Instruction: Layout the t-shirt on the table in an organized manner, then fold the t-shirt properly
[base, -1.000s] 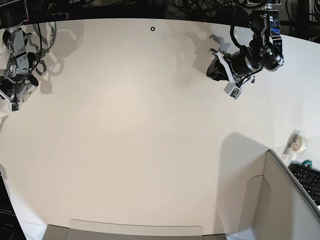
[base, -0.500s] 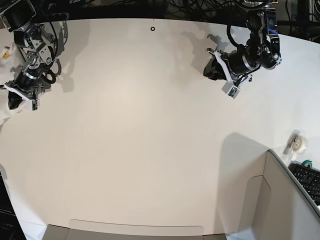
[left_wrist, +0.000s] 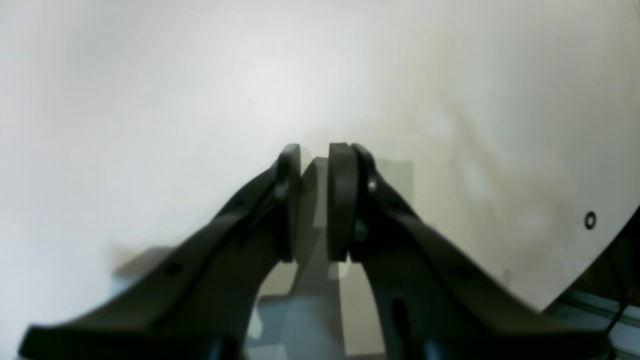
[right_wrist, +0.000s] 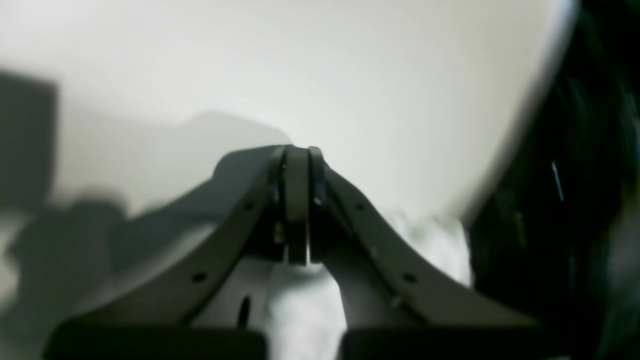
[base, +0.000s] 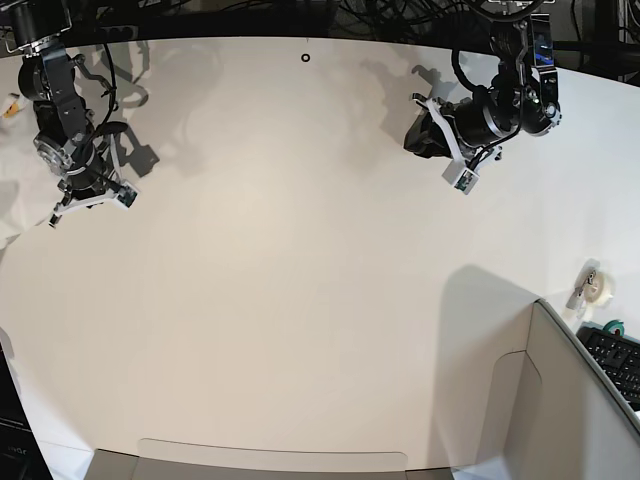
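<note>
The desk (base: 300, 260) was plain matte white, unpatterned, with soft grey shadows. Both tools, left (left_wrist: 314, 200) and right (right_wrist: 297, 200), were black, on black arms with white brackets. A small black ring (base: 305, 57) marked the desk's far edge. The box panel (base: 570, 400) was grey-white, beside a black keyboard (base: 618, 362).

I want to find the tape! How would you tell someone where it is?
Start at the big white table and follow it to the edge beside the black keyboard. Just above the keyboard sits the tape roll: a small pale ring on a holder, not the teal round thing lying there.
</note>
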